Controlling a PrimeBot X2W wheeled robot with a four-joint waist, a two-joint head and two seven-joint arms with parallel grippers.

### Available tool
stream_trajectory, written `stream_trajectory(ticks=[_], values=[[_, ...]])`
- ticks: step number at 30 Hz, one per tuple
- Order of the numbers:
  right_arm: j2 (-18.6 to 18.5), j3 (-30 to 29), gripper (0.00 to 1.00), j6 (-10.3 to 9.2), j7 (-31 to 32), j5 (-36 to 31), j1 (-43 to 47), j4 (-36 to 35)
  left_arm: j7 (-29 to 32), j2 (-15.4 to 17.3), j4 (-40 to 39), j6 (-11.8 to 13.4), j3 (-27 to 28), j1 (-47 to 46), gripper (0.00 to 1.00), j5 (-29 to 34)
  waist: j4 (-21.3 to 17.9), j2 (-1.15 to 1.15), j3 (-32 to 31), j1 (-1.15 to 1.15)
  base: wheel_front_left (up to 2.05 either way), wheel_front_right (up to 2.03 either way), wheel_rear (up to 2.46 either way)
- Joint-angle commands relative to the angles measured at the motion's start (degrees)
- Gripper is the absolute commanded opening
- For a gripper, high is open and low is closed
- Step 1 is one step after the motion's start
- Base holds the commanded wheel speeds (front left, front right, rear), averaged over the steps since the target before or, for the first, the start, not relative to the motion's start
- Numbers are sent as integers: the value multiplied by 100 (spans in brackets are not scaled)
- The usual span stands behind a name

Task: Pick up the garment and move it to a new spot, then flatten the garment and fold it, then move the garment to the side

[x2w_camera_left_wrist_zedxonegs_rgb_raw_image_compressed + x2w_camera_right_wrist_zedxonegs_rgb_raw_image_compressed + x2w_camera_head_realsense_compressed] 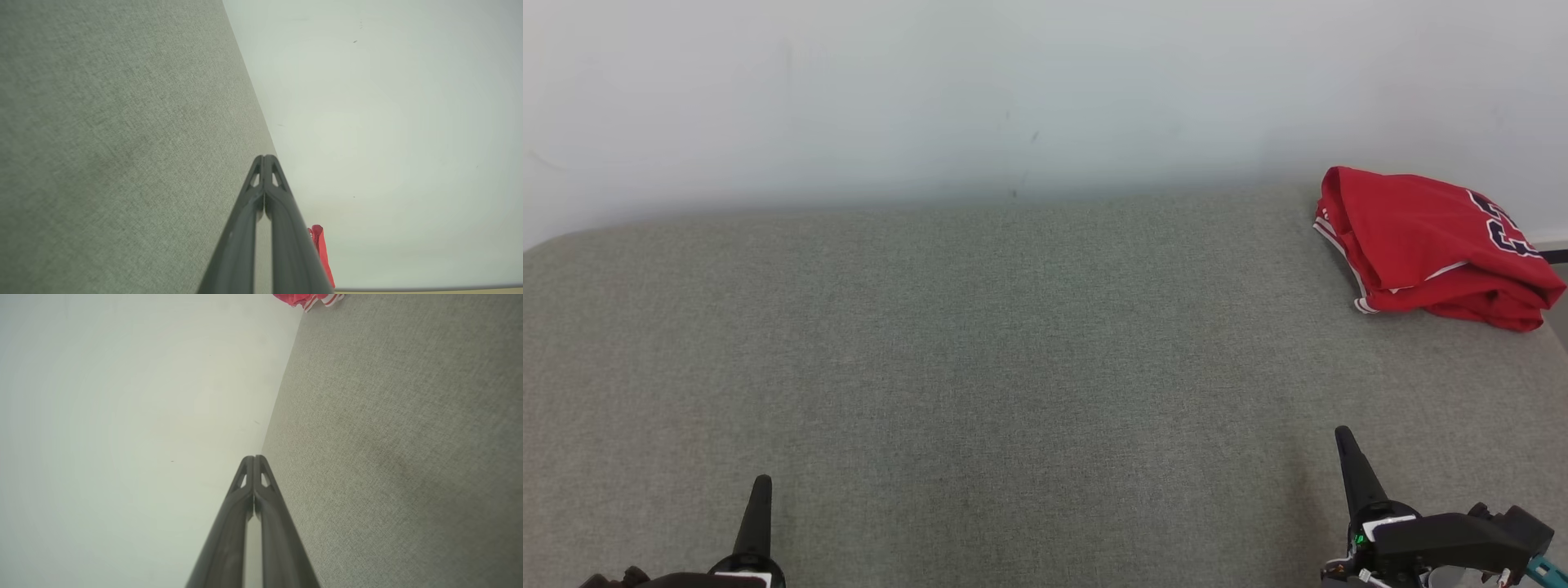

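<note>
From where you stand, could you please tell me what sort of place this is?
Probably an indoor room: a grey fabric-covered surface, perhaps a bed or couch, against a plain white wall, with a red jersey on it.

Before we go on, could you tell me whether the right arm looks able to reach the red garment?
Probably yes: the red garment lies far right on the grey surface, ahead of the shut right gripper, with bare fabric between.

place: plain indoor room, can't really tell if it's a home or a lab tbh
main clue: big grey fabric-covered pad (980, 351) with rounded corners
behind the pad: bare white wall (931, 90)
pad's far right corner: red jersey (1421, 237)
</note>
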Motion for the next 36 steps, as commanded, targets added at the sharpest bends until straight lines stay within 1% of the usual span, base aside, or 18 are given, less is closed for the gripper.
stream_trajectory(ticks=[1, 20, 36], values=[[-16, -28, 0, -9, 42, 161, -60, -42, 36, 18, -41, -15, 18, -110, 0, -166, -3, 0, -1, 0, 0, 0, 0], [-1, -131, 0, -10, 281, 1047, -147, -51, 253, 18, -38, -72, 81, -220, 0, -1047, -40, 0, -11, 0, 0, 0, 0], [11, -208, 0, -12, 441, 1660, -201, -54, 414, 17, -34, -115, 124, -291, 0, -1646, -69, 0, -19, 0, 0, 0, 0]])
